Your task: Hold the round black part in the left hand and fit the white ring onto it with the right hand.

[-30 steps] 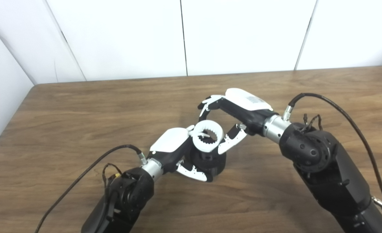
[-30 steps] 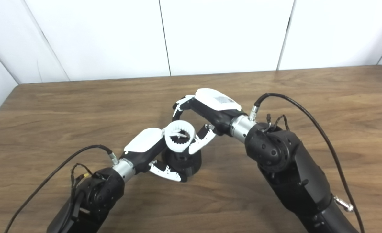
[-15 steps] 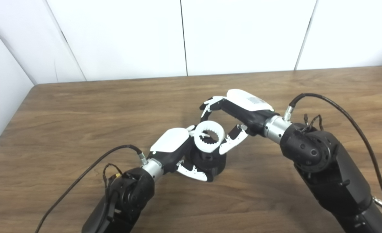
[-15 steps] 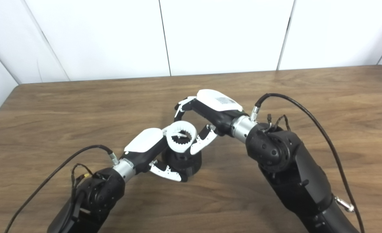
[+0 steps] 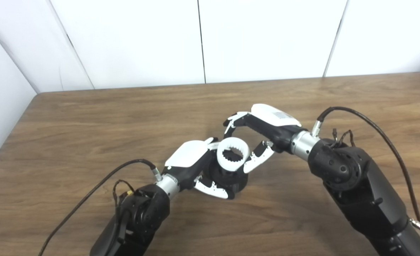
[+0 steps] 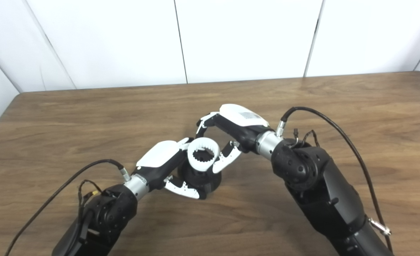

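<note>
The round black part (image 5: 231, 179) rests on the wooden table (image 5: 89, 117) near its middle, with my left hand (image 5: 195, 165) shut around its left side. A white ring (image 5: 233, 155) with a toothed inner edge is held just above the black part, tilted a little. My right hand (image 5: 256, 137) holds the ring from the right, thumb against its near right side and fingers curled over its far rim. In the right eye view the ring (image 6: 203, 155) shows above the black part (image 6: 200, 180). The ring is not yet seated.
Black cables (image 5: 373, 124) loop off both forearms over the table. White wall panels (image 5: 203, 39) stand behind the table's far edge. The table's left edge (image 5: 7, 142) runs close to the left wall.
My right hand has come down and a little to the right, lowering the white ring closer onto the black part. The left hand and the black part have stayed put.
</note>
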Tool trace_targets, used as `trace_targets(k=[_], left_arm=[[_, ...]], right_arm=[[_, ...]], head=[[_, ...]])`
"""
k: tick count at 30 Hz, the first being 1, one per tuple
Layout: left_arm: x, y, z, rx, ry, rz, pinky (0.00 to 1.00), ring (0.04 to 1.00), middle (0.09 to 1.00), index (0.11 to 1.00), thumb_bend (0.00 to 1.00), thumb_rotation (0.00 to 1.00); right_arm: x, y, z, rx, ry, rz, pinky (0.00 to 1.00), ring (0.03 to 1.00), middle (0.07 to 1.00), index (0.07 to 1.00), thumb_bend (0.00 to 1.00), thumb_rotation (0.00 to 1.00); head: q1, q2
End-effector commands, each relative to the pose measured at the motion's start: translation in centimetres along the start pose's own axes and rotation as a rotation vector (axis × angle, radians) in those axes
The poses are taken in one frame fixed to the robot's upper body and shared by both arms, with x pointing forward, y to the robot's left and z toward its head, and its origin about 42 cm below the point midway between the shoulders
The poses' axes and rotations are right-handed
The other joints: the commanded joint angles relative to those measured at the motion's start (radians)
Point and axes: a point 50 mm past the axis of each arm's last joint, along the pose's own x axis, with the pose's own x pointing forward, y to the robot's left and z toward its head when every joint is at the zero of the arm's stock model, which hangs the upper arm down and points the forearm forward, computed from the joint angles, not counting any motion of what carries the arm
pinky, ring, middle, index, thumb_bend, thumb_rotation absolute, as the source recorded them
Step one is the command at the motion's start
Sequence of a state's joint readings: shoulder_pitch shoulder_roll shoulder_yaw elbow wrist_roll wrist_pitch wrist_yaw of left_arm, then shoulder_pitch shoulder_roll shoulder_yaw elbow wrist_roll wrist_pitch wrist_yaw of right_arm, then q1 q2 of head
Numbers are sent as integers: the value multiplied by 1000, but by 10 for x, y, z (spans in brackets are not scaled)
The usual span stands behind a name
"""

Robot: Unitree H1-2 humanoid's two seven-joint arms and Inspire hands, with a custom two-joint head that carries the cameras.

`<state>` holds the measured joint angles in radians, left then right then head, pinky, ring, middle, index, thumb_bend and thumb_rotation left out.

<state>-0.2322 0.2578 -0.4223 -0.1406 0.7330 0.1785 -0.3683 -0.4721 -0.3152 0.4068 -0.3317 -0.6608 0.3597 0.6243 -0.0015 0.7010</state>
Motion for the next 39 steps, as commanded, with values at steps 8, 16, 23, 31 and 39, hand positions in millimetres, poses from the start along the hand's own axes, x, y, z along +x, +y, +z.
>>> trace_targets(k=[8, 16, 23, 31, 39], left_arm=[[5, 2, 2, 8, -3, -26, 924, 984, 921, 790, 1000, 399], [5, 3, 2, 13, -12, -19, 913, 978, 919, 792, 1000, 405], [6, 3, 3, 9, -8, -22, 917, 981, 920, 798, 1000, 393], [6, 2, 4, 6, -4, -24, 916, 981, 919, 795, 1000, 397], [6, 2, 3, 4, -6, -21, 913, 979, 917, 791, 1000, 403]], right_arm=[[3, -12, 4, -33, -37, -43, 833, 922, 844, 489, 525, 151], [6, -7, 5, -41, -42, -29, 830, 921, 844, 489, 525, 151], [7, -4, 6, -50, -45, -19, 822, 921, 842, 490, 525, 151], [9, -1, 8, -58, -50, -9, 819, 924, 844, 490, 525, 152], [11, 0, 10, -67, -53, -5, 824, 925, 846, 490, 525, 152]], head=[[2, 2], [3, 2], [5, 2], [5, 2], [6, 1]])
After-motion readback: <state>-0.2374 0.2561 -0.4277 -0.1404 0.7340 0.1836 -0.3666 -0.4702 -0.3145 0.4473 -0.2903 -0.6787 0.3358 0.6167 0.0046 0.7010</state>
